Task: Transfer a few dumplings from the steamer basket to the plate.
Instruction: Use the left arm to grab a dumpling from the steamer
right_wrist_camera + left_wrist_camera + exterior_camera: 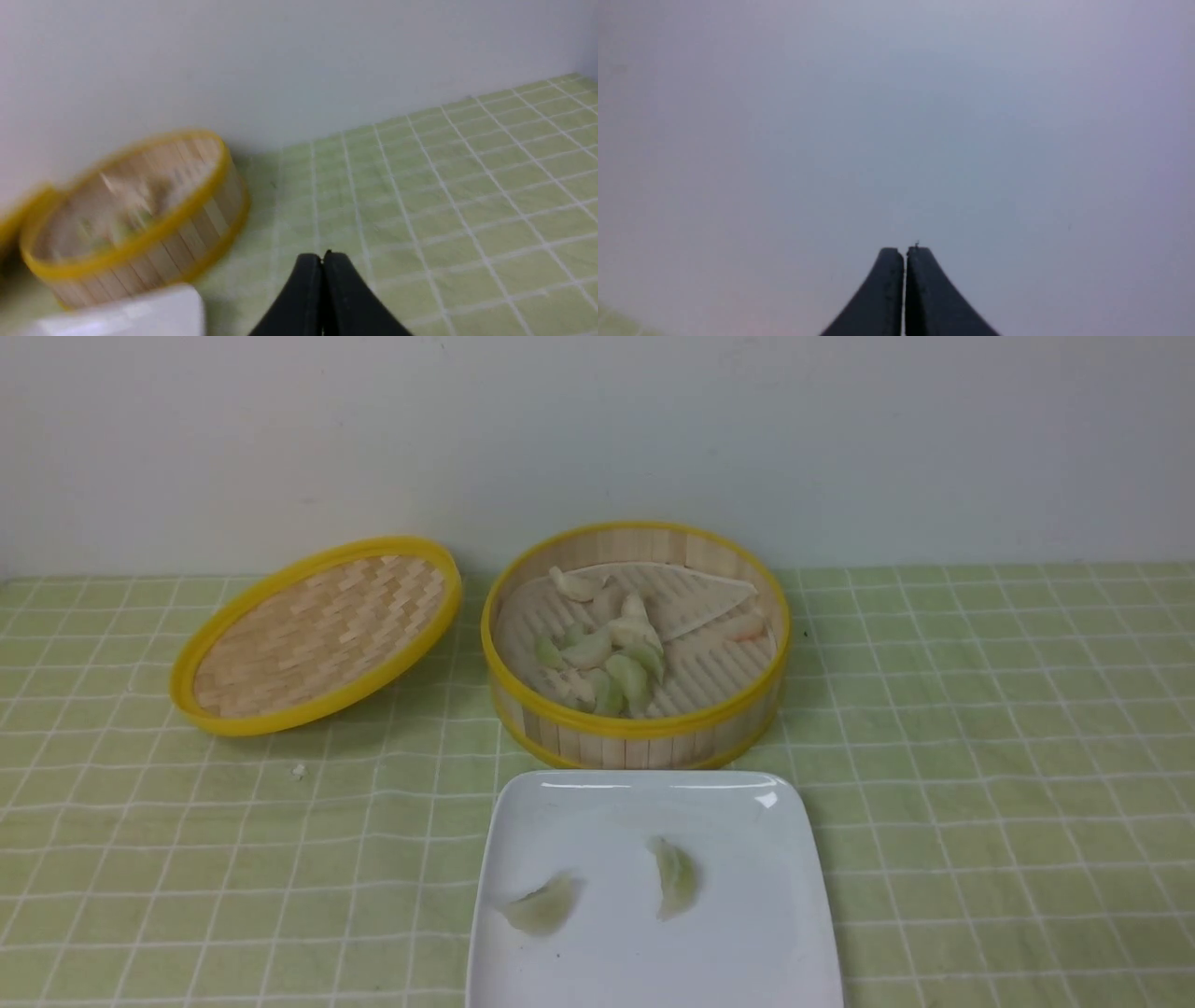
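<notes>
Green cloth holds plate with two dumplings just beside steamer basket; left gripper, right gripper clenched empty between picks, next needs opening

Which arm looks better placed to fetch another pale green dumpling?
Probably right: the right pincer sits near the round yellow-rimmed bamboo steamer basket and white square plate; the left pincer faces only blank wall.

Neither arm shows in the front view. The left pincer has its 2 dark fingers pressed together, holding nothing. The right pincer is likewise closed and empty.
</notes>
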